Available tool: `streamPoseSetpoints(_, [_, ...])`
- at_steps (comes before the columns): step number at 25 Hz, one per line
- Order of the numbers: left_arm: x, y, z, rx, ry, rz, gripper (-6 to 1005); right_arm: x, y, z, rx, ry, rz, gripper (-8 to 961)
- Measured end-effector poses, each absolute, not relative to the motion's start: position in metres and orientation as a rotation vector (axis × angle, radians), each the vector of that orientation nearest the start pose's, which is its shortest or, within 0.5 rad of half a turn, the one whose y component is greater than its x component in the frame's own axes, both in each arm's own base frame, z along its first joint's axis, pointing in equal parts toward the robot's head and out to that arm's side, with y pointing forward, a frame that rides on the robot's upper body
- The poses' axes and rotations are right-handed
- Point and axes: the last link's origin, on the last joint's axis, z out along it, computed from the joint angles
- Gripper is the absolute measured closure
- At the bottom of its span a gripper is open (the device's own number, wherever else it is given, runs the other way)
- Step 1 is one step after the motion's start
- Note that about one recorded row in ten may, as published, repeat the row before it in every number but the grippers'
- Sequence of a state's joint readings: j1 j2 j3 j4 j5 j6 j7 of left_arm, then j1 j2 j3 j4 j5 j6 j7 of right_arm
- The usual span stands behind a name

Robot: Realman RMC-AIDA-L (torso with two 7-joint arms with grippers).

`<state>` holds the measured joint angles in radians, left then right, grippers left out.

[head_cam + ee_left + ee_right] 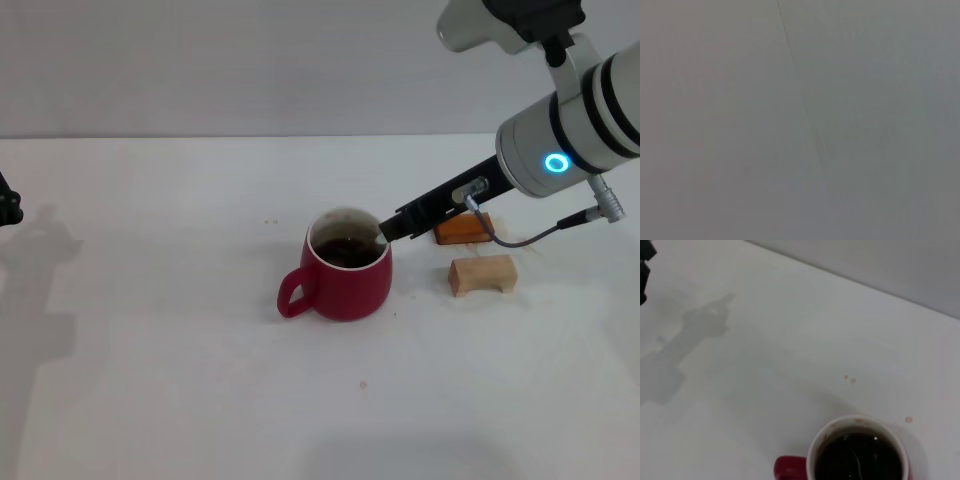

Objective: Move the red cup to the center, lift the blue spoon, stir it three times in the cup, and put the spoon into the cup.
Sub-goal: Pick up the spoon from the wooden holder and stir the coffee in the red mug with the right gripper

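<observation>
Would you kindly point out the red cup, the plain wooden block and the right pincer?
red cup [350, 285]: head view, front wall.
plain wooden block [483, 274]: head view, front face.
right pincer [384, 231]: head view, tip at the cup's rim.

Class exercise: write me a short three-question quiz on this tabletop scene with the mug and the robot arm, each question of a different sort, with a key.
1. True or false: the red cup lies tipped on its side.
2. Multiple choice: the right gripper is (A) at the cup's rim, (B) on the wooden block, (C) out of sight.
3. Short answer: what fills the cup?

Key:
1. False; it stands upright on the table.
2. A.
3. Dark liquid. A faint spoon shape shows in it in the right wrist view.
</observation>
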<state>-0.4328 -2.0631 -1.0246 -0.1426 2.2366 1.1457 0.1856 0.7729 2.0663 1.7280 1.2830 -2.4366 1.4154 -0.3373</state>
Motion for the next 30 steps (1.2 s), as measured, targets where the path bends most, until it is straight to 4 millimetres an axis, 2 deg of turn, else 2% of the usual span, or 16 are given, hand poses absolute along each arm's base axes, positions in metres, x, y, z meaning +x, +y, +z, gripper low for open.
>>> streamPoseSetpoints(7, [-0.356,0.334,0.022,-1.432,-0.378,-0.398,995,0.102,0.384,-0.02,-2.603,1.018,-0.192,819])
streamPoseSetpoints(12, [-0.355,0.335,0.022,-1.433,-0.376,-0.402,995,0.096,0.389,-0.023,-2.593,0.984,-0.165,819])
streamPoseSetpoints(21, [-0.352,0.339,0.023,-1.435,-0.369,-0.409,994,0.108,0.403,-0.017,-2.519,0.977,-0.233,819])
streamPoseSetpoints(30, [-0.353,0.339,0.024,-1.434,-0.367,-0.406,995,0.106,0.394,-0.019,-2.567,0.998,-0.275,819])
